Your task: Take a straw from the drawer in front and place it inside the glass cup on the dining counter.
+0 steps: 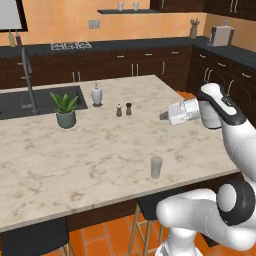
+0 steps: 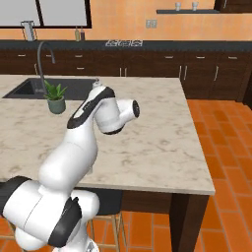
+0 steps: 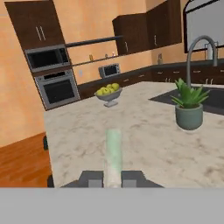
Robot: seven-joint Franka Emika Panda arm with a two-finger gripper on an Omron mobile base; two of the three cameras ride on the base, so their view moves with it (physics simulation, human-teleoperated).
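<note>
My gripper (image 1: pixel 162 116) hangs above the right part of the dining counter (image 1: pixel 90 150), pointing sideways along the top. In the hand view the gripper (image 3: pixel 113 178) is shut on the straw (image 3: pixel 113 148), a pale translucent stick that juts forward from between the two dark fingertips (image 3: pixel 93 179). The glass cup (image 1: pixel 156 167) stands upright near the counter's front edge, below and slightly nearer than the gripper, apart from it. The drawer is out of view.
On the counter stand a potted plant (image 1: pixel 65 111), a white bottle (image 1: pixel 96 94) and two small shakers (image 1: pixel 123 109). A sink with a tall faucet (image 1: pixel 27 75) lies at the far left. A fruit bowl (image 3: pixel 108 94) sits at the counter's far end. Stools (image 1: pixel 150 205) stand under the front edge.
</note>
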